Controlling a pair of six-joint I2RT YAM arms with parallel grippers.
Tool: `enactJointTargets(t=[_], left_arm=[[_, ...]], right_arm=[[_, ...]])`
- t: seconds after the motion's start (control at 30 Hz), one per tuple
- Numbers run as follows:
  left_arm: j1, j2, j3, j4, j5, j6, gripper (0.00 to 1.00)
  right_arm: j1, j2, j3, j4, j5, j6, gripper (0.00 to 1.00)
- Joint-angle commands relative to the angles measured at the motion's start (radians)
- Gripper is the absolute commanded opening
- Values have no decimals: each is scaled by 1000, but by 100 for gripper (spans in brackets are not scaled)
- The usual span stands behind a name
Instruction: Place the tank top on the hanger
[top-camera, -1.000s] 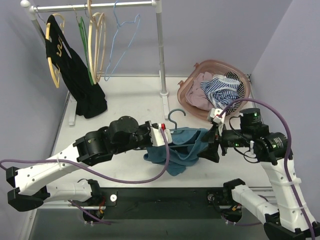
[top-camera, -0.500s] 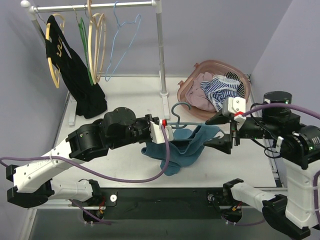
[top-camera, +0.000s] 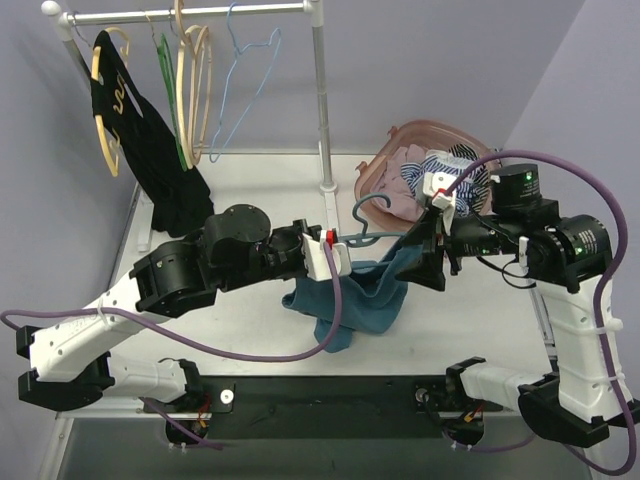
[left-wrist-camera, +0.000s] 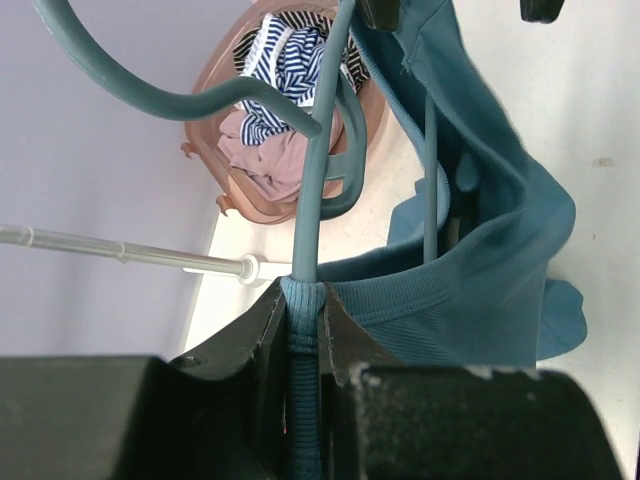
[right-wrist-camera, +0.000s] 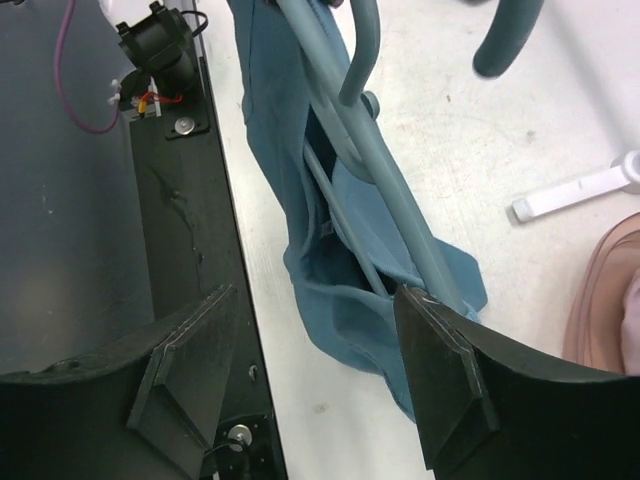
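Observation:
The dark teal hanger (top-camera: 368, 228) is held above the table, its hook pointing toward the back. The teal-blue tank top (top-camera: 350, 300) hangs bunched from it. My left gripper (top-camera: 335, 256) is shut on the hanger's arm (left-wrist-camera: 318, 180) with a strap of the tank top (left-wrist-camera: 480, 270) pinched against it. My right gripper (top-camera: 425, 258) is open at the hanger's right end. In the right wrist view its fingers (right-wrist-camera: 450, 370) stand wide apart around the lower tank top (right-wrist-camera: 340, 290), and the hanger arm (right-wrist-camera: 400, 200) ends beside one finger.
A pink basket (top-camera: 372, 180) with striped and pink cloth stands at the back right. A clothes rack (top-camera: 322, 100) at the back carries a black garment (top-camera: 150, 150), a light-blue wire hanger (top-camera: 240, 80) and wooden hangers.
My right gripper rose, open, at the hanger's right end. My left gripper lifted the hanger and tank top slightly.

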Motion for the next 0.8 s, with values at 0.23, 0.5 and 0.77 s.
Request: enactJointTargets(t=[0.23,0.5,0.77], left_arm=[[-11,-64,-64,114,85,-38,0],[-11,-86,-110,214,139,-107,0],[-12,-109,-191,329,168,-160,0]], right_arm=[[-52,-27,125,6,-56,-19,64],[-15,-50,-96,42,-114,70,63],[19,-46,-142,31,-108,61,33]])
